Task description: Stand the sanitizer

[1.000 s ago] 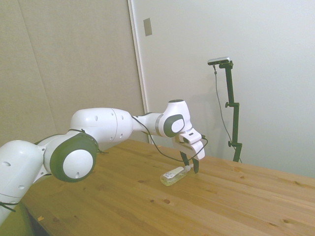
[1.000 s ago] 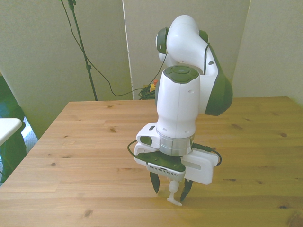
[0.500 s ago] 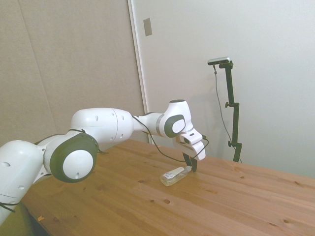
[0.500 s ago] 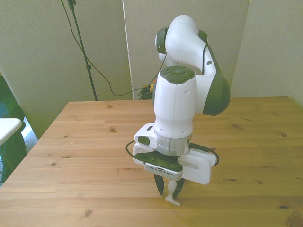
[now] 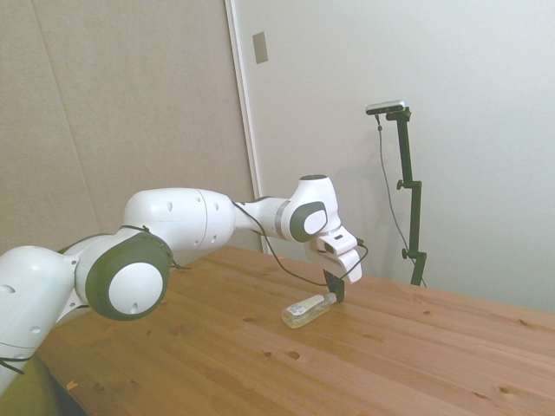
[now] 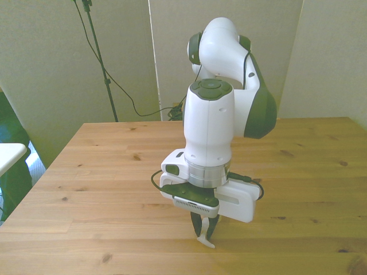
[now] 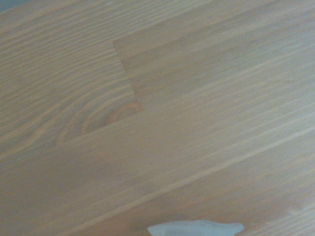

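One sanitizer [image 5: 305,312] lying flat, pale liquid inside; gripper [image 6: 203,232] pinching nozzle.

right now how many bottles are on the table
1: the sanitizer lies on its side on the wooden table, its pump end between the gripper fingers. None other visible.

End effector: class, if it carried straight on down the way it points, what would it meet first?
The table, probably: the end effector already looks shut on the lying sanitizer's nozzle, just above the wood.
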`<state>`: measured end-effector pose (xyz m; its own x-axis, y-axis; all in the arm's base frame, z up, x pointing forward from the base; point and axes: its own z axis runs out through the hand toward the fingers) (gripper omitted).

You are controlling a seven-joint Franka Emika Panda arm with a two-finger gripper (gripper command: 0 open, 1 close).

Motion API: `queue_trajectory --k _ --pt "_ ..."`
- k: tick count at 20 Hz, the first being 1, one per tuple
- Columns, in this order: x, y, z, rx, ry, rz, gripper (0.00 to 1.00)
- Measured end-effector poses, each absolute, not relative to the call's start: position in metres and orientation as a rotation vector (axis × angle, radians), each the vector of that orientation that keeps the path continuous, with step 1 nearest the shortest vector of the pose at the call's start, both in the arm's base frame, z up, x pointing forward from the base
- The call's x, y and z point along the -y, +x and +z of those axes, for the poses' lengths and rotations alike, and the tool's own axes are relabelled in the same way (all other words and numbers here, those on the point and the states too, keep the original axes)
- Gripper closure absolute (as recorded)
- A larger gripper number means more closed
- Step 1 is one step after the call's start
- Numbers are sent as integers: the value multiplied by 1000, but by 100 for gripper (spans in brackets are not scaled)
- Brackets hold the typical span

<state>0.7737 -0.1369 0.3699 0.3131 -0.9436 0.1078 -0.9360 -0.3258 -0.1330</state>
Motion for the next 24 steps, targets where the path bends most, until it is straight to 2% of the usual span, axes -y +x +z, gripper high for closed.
queue_trajectory --k 6,16,24 --pt "113 752 424 -1841 -2460 -349 100" --pt "31 691 473 -1939 -2422 -652 100" --pt "6 636 475 -2037 -2345 -815 100"
